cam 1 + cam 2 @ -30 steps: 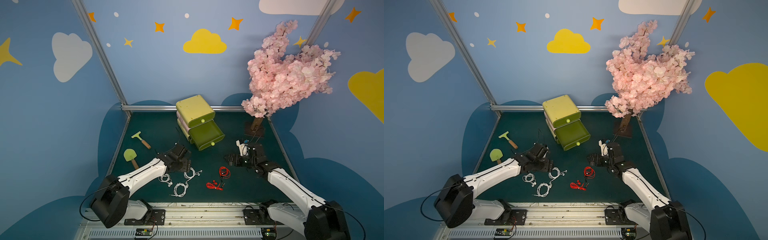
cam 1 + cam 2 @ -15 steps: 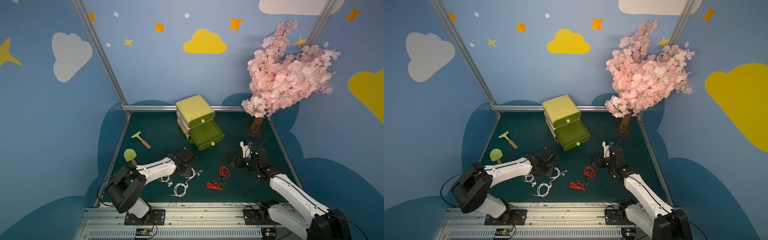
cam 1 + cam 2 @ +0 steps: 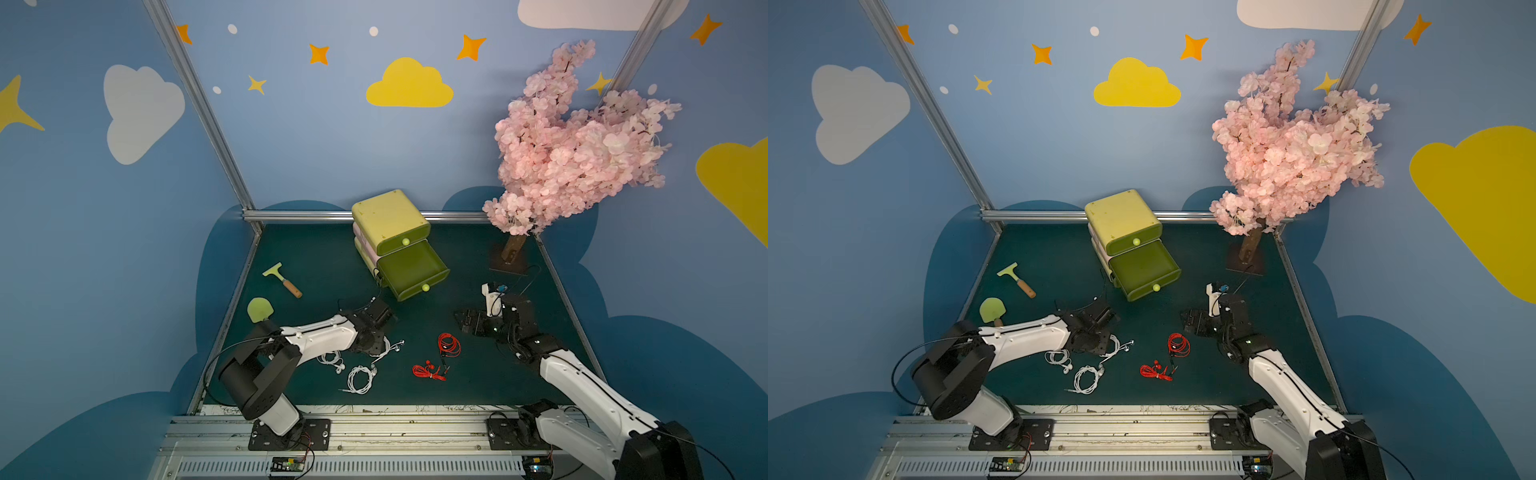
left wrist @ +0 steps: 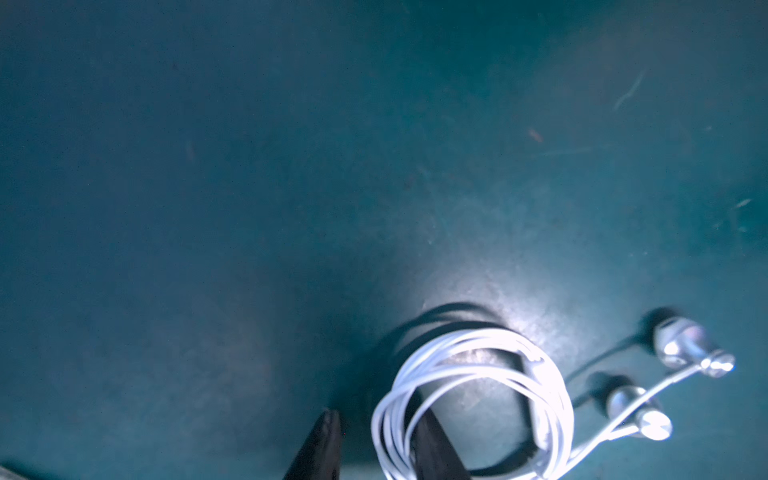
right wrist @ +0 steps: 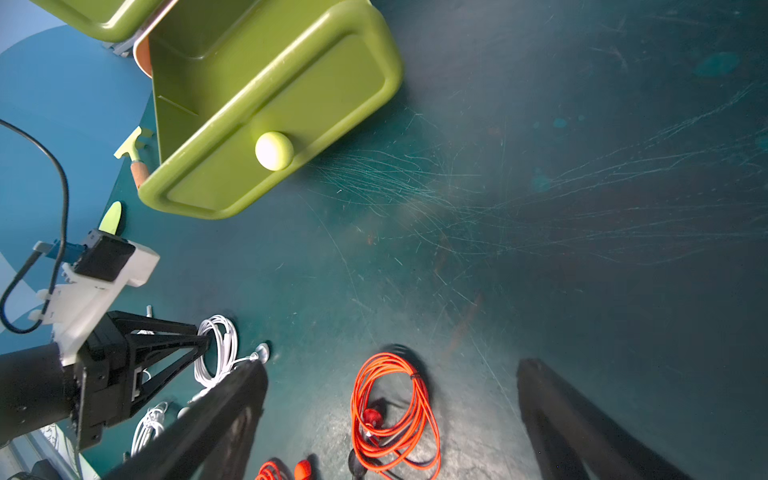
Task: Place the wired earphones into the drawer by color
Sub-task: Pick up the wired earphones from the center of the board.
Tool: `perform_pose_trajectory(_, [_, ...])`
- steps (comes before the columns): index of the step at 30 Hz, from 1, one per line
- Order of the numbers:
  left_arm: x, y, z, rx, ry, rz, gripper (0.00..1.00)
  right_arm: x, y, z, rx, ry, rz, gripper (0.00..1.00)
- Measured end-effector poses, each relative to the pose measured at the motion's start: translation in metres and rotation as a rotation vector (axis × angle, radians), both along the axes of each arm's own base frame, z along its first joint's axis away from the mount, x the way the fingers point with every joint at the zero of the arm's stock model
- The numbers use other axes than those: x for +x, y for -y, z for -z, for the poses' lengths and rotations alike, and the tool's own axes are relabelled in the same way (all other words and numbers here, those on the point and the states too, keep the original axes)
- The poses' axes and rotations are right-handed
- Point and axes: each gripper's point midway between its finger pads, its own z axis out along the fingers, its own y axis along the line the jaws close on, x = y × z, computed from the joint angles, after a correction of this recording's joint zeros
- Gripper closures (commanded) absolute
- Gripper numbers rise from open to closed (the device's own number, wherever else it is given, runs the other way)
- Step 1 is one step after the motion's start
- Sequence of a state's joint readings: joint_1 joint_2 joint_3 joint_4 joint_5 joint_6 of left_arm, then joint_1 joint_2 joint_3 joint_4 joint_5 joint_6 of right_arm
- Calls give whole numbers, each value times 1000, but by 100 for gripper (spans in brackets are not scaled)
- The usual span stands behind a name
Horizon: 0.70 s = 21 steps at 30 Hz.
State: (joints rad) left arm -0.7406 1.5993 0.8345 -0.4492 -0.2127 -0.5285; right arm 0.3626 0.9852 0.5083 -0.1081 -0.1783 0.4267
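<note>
**Left fingers astride a white coil, drawer open beyond**

We find the left gripper point(image 4: 376, 409) low over the green mat point(image 4: 208, 187), its fingers set astride one side of a white coil point(image 4: 478, 349). The strands run between them, but a sliver of gap shows beside one finger, so we cannot tell whether the pinch has bitten. In both top views the arm's wrist covers part of this coil. A second white bundle point(image 3: 332, 360) and a third white bundle point(image 3: 360, 379) lie near it, toward the robot's base.

The right gripper point(image 5: 392, 368) stands wide apart and holds nothing. A red coil point(image 5: 363, 411) lies on the mat between its fingers, apart from both, and a second red bundle point(image 3: 428, 371) lies just beside that.

The open drawer point(image 3: 436, 280), the lower one of the green cabinet point(image 3: 388, 216), is pulled out toward the arms, apart from every bundle. The left arm's camera block point(image 3: 380, 311) stands between the white coil and the drawer. A scraper point(image 3: 282, 279) and a green paddle point(image 3: 260, 309) lie well off at the mat's left edge. A blossom tree point(image 3: 573, 153) stands at the far right corner.
</note>
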Motion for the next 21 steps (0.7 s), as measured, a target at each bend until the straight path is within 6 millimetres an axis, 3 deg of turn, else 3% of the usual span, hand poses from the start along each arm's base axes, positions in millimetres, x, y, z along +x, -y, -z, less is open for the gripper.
perform_pose_trajectory(12, [7, 1, 0, 15, 16, -21, 90, 0, 0, 0, 3, 0, 2, 2])
perform_pose_trajectory(21, [7, -2, -3, 26, 31, -44, 93, 0, 0, -1, 5, 4, 2, 2])
